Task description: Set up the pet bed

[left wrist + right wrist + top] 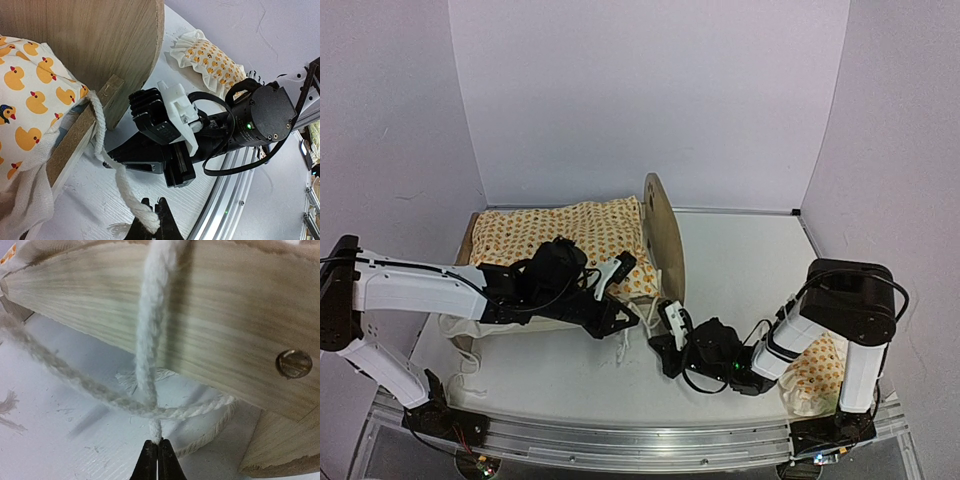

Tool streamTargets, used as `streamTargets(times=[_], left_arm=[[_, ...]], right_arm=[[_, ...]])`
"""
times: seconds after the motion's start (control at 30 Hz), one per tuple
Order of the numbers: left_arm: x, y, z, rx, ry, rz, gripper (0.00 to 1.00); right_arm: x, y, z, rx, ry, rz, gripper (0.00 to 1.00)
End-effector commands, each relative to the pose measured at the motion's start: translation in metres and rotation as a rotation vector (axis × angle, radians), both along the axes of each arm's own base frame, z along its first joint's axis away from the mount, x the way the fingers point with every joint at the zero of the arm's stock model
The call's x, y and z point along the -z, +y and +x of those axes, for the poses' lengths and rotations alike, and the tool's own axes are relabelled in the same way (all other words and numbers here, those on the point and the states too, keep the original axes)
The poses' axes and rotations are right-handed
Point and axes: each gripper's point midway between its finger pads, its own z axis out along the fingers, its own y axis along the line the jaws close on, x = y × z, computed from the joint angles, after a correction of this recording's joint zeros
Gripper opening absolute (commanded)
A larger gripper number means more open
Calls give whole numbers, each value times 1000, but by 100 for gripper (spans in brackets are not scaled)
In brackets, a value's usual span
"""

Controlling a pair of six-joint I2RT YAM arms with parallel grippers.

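The pet bed (663, 235) stands at the back left, its round light-wood end board upright, with a duck-print quilt (560, 230) over it. A white cord (100, 130) hangs from the bed's near corner (107, 87). My left gripper (154, 220) is shut on that cord's frayed end, well above the table. In the right wrist view my right gripper (158, 447) is shut on the tip of a cord (152, 315) that runs up across the wooden board (240, 330). Both grippers meet at the bed's front right corner, the right gripper (672, 325) just right of the left gripper (620, 318).
A small ruffled pillow (817, 368) with the same print lies by the right arm's base and also shows behind the right gripper (182, 175) as the pillow (210, 57). A second cord (60, 370) trails loose on the white table. The metal rail (620, 440) runs along the near edge.
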Motion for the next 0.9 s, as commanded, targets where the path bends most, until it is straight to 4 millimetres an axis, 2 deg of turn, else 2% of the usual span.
streamTargets(times=[0.0,0.1,0.17,0.27,0.37,0.47,0.57,0.63,0.7,0.83,0.87], left_arm=[[-15,6,0,1,-53,-31,0],[9,9,-3,-10,-20,-8,0],[19,7,-11,-6,0,-48,0],[28,5,-18,-53,-32,-49,7],[37,1,-27,-60,-56,-24,8],[42,-7,-32,-37,-42,-20,7],[45,-4,-32,-49,-33,-18,6],[52,-1,-34,-53,-20,-6,9],[53,0,-34,-54,-17,-3,21],[22,-9,-25,-82,-49,-72,56],[14,-12,-21,-98,-50,-89,74]], right_arm=[[-46,2,4,36,-20,130,0],[-52,-5,-7,35,116,93,0],[-44,-10,-17,10,239,37,0],[-42,-13,-27,-21,368,15,0],[-44,-17,-28,-26,427,18,0],[-41,-12,-31,-78,459,-43,0],[-46,-18,-31,-77,448,-81,0],[-50,-26,-29,-60,445,-108,0],[-59,-30,-26,-52,430,-111,0],[-62,-32,-19,-48,401,-126,0],[-61,-31,-20,-61,394,-135,0]])
